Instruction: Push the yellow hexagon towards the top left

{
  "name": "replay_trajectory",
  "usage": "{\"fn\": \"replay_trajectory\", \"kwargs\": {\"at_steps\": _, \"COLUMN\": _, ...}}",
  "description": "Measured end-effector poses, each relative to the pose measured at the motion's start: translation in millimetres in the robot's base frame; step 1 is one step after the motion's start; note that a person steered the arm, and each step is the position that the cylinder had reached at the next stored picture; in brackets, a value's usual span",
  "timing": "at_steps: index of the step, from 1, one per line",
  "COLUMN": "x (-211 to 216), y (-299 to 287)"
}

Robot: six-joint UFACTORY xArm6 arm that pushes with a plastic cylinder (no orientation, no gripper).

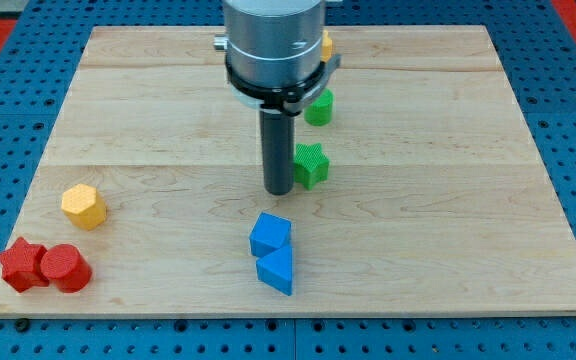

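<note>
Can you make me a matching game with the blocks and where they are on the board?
Things:
1. yellow hexagon
2. green star
3. red star
4. my tip

Places:
A. bottom left corner of the view
B. just right of the rod's end
C. left side, above the red blocks
D. middle of the board, above the blue blocks

Pairs: 1-C, 2-B, 3-A, 4-D

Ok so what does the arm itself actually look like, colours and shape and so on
A wide, silvery-grey metal cylinder enters from the view's top, ringed at its base by a black collar. Below hangs a straight dark rod, round and smooth, ending at my tip. No cables or markings are visible.
</note>
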State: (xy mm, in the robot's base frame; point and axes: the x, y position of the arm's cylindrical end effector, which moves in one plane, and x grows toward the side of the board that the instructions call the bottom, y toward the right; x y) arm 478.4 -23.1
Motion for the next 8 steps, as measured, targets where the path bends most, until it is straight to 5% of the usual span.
{"fn": "replay_trajectory", "kwargs": {"at_steps": 8, "x": 62.4, "y": -176.9}}
